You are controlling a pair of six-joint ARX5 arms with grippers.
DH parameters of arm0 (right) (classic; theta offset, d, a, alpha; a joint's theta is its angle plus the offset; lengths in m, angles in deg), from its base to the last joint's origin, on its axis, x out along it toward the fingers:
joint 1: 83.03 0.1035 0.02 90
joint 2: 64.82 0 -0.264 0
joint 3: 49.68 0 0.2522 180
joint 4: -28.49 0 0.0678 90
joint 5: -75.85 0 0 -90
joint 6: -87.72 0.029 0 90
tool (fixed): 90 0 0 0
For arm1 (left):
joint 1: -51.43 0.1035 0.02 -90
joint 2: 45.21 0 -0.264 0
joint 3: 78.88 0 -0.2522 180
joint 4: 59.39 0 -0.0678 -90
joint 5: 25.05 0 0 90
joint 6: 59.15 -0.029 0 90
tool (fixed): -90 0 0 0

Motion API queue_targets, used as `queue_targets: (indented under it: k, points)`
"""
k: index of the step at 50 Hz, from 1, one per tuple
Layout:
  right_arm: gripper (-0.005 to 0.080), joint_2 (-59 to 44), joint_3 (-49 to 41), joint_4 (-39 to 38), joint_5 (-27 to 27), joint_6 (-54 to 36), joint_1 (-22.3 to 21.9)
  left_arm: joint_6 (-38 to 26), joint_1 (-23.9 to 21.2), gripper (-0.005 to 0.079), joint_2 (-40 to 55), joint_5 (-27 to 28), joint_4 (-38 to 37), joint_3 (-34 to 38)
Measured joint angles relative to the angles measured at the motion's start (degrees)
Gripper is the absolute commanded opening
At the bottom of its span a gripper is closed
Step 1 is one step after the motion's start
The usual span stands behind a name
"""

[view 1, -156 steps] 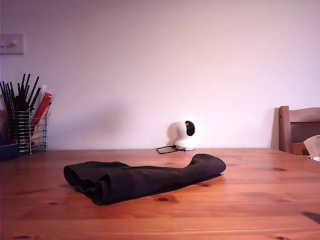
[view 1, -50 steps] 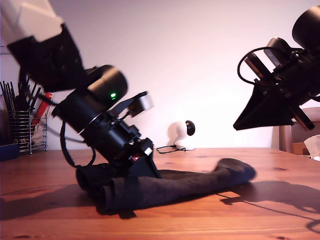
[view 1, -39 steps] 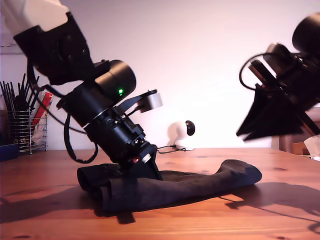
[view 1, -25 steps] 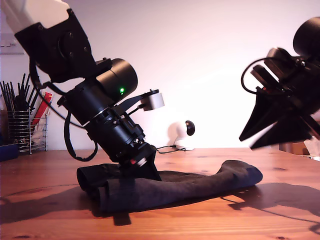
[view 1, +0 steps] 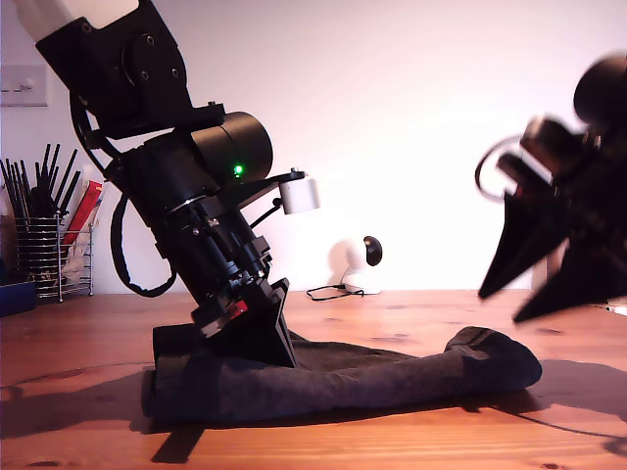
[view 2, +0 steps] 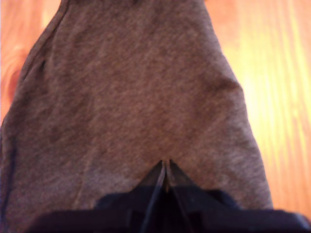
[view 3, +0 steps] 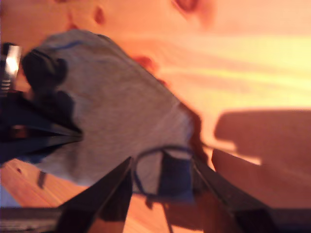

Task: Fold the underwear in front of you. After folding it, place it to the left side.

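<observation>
Underwear [view 1: 343,377] lies flat on the bench [view 1: 411,441], long axis running across the exterior view. My first gripper [view 2: 166,171], fingers pressed together, pins the end at the exterior view's left. My second gripper [view 3: 163,170], spread wide, hovers over the far end, not touching. Versus half a second ago, the cloth got dragged flatter and longer, and the second gripper dropped lower.
</observation>
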Motion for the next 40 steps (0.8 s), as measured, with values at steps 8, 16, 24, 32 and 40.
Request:
queue_targets:
  k: [8, 16, 24, 32, 40]
  points:
    - [0.0427, -4.48, 0.87, 3.1, -0.68, -0.33, 0.79, -0.52, -0.26, -0.0021, -0.13, -0.15, -0.2, 0.11]
    - [0.0428, -7.21, 3.98, 6.25, -3.76, -2.43, 1.77, -0.52, -0.26, -0.0021, -0.13, -0.17, -0.24, 0.11]
    - [0.0428, -8.5, 5.46, 6.86, -4.07, -2.86, 2.78, -0.52, -0.26, -0.0021, -0.13, -0.15, -0.31, 0.11]
    - [0.0428, -9.9, 7.13, 8.22, -4.33, -4.11, 3.72, -0.52, -0.26, -0.0021, -0.13, -0.2, -0.35, 0.11]
    - [0.0428, -10.43, 8.35, 10.05, -7.06, -5.6, 4.48, -0.52, -0.26, -0.0021, -0.13, -0.31, -0.39, 0.11]
